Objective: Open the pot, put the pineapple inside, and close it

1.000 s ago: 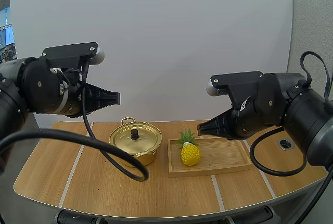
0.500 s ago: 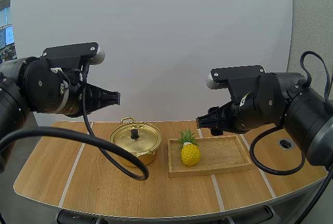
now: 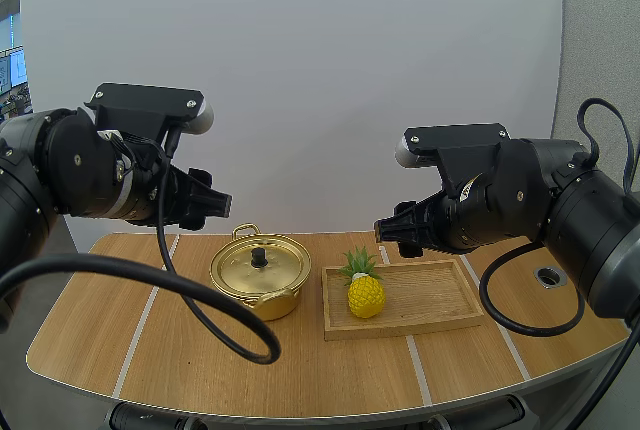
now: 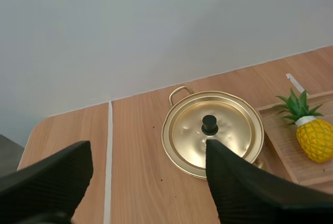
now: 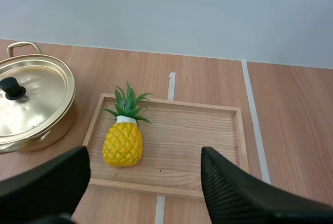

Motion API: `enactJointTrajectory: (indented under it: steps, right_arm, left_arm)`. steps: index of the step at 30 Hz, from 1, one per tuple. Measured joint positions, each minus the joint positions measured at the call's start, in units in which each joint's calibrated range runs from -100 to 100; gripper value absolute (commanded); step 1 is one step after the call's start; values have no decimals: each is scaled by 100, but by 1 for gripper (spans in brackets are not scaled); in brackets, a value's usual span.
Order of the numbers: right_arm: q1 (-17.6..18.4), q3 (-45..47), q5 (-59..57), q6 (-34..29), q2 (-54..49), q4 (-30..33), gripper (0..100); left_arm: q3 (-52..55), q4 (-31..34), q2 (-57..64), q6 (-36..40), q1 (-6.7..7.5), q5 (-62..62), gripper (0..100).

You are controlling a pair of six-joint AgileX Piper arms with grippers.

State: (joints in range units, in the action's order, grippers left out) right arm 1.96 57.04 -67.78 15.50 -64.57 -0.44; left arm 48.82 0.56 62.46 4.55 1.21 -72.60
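Observation:
A gold pot (image 3: 262, 276) with its lid (image 4: 231, 125) on and a black knob (image 3: 259, 256) stands at the table's middle. To its right a small yellow pineapple (image 3: 366, 294) lies on its side at the left end of a wooden tray (image 3: 440, 295). My left gripper (image 3: 214, 206) hovers high, above and left of the pot, open and empty; its fingers stand wide apart in the left wrist view (image 4: 148, 148). My right gripper (image 3: 386, 233) hangs above the tray's back edge, also open and empty, with its fingers apart over the pineapple (image 5: 123, 141) and tray (image 5: 208, 140).
The wooden table (image 3: 200, 360) has pale stripes and a rounded front edge. A round metal grommet (image 3: 548, 275) sits at the right, beyond the tray. A white wall panel (image 3: 300, 70) rises right behind the table. The pot (image 5: 31, 104) stands close beside the tray's left edge.
Both grippers went from shut to open, the right one first. The left gripper dipped slightly toward the pot. Pot, pineapple and tray have not moved.

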Motion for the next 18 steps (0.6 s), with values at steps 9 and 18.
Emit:
enactJointTrajectory:
  steps: [9,18]
  right_arm:
    - [0,0,0,0,0,0,100]
    - [0,0,0,0,0,-5,100]
  left_arm:
    - [0,-1276,-413,-2056,0,0,100]
    - [0,-1520,-1999,-2771,0,636,100]
